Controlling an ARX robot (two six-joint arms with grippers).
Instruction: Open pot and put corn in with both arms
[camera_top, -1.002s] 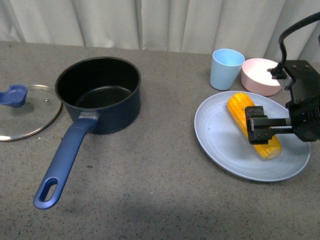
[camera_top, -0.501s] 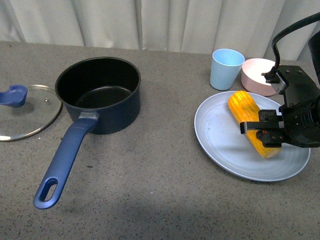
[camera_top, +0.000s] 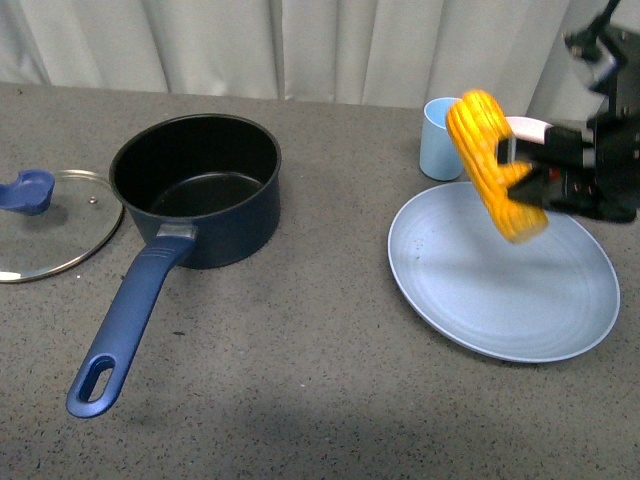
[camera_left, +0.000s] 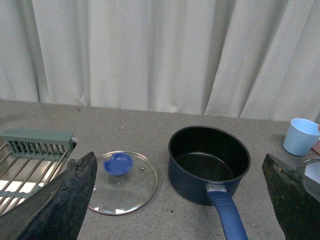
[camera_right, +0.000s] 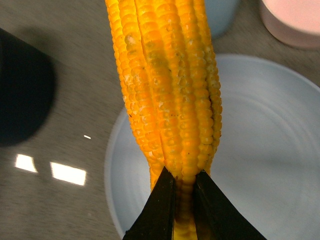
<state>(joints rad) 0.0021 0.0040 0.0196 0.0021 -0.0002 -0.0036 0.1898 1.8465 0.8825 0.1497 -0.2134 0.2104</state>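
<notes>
The dark blue pot (camera_top: 197, 185) stands uncovered at centre left, its long handle (camera_top: 125, 325) pointing toward me. In the left wrist view the pot (camera_left: 208, 162) lies ahead with its inside bare. My right gripper (camera_top: 545, 160) is shut on the corn (camera_top: 492, 165), holding it tilted in the air above the pale blue plate (camera_top: 500, 290). In the right wrist view the corn (camera_right: 167, 90) sits pinched between the black fingertips (camera_right: 160, 210). My left gripper (camera_left: 182, 200) is open, well back from the pot, and out of the front view.
A glass lid (camera_top: 50, 222) with a blue knob lies left of the pot; the lid (camera_left: 122, 181) shows in the left wrist view too. A light blue cup (camera_top: 438, 140) and a pink bowl (camera_top: 525, 128) stand behind the plate. A wire rack (camera_left: 30, 160) sits far left.
My right gripper closed on the corn and lifted it off the plate, up and slightly left. The pot and lid stayed put.
</notes>
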